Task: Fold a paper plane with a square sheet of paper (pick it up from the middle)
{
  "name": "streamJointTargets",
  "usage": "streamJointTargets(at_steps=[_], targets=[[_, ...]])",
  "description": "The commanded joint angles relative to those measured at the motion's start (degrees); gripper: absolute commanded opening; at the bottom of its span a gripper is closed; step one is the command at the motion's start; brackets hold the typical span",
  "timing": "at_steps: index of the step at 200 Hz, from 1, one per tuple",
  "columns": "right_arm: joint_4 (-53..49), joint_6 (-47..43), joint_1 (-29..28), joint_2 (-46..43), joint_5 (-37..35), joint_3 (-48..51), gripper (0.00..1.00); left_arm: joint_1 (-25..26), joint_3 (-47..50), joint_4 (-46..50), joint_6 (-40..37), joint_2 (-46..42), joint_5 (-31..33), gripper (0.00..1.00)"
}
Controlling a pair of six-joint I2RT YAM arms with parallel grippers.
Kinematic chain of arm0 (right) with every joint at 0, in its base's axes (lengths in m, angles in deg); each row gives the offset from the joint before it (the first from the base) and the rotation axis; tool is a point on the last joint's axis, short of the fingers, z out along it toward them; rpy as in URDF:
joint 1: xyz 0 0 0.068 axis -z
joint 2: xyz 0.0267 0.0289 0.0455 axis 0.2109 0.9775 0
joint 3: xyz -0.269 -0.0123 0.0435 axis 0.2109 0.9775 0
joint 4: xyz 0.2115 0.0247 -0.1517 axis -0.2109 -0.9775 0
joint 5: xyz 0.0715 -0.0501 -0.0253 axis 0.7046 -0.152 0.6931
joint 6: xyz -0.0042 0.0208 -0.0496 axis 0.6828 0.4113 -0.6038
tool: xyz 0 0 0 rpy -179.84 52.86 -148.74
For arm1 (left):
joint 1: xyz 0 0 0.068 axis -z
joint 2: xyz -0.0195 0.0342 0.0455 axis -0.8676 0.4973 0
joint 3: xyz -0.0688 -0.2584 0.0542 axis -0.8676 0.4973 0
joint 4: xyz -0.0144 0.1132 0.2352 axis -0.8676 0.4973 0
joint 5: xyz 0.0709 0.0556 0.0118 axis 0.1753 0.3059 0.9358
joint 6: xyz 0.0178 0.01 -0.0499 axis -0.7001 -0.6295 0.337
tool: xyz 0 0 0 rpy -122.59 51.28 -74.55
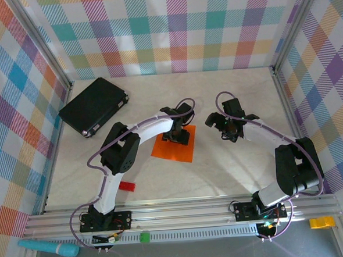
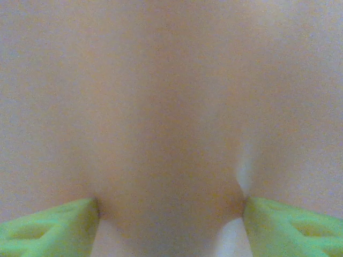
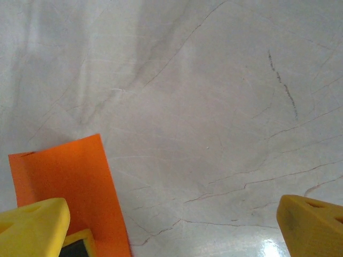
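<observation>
Left gripper: down on the middle of the square sheet of paper at centre frame. Its green fingers stand apart and very close to a blurred, pale-orange surface; whether any paper is caught cannot be told.
Sheet: flat on the table, unfolded, so the plane is not begun.
Likely purpose: a low, spread approach suits pinching thin paper up from its middle.
Right gripper: jaws spread wide and empty, just right of the sheet, probably waiting to assist.
Further out: black flat case upper left and small red block lower left, both well apart from the work.
</observation>
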Motion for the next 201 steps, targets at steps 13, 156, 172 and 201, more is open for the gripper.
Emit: streamJointTargets(at_steps=[13,156,172,201], targets=[[-0.5,0.6,0.2,-3.8,0.8,1.6,0.99,-2.0,5.7,-3.8,1.1,-6.0,-4.8,0.56],[14.1,-3.9,2.5,-6.9,33.9,4.4,0.9,-12.7,32.5,-47.6,20.4,-20.8,-45.2,0.28],[16.9,-3.1,2.5,-4.8,35.6,5.1,0.85,-12.8,31.9,-44.4,17.9,-19.1,-43.6,0.28],[17.9,-2.5,2.1,-1.1,35.9,5.0,0.72,-12.8,29.8,-36.5,12.2,-15.9,-39.6,0.26]])
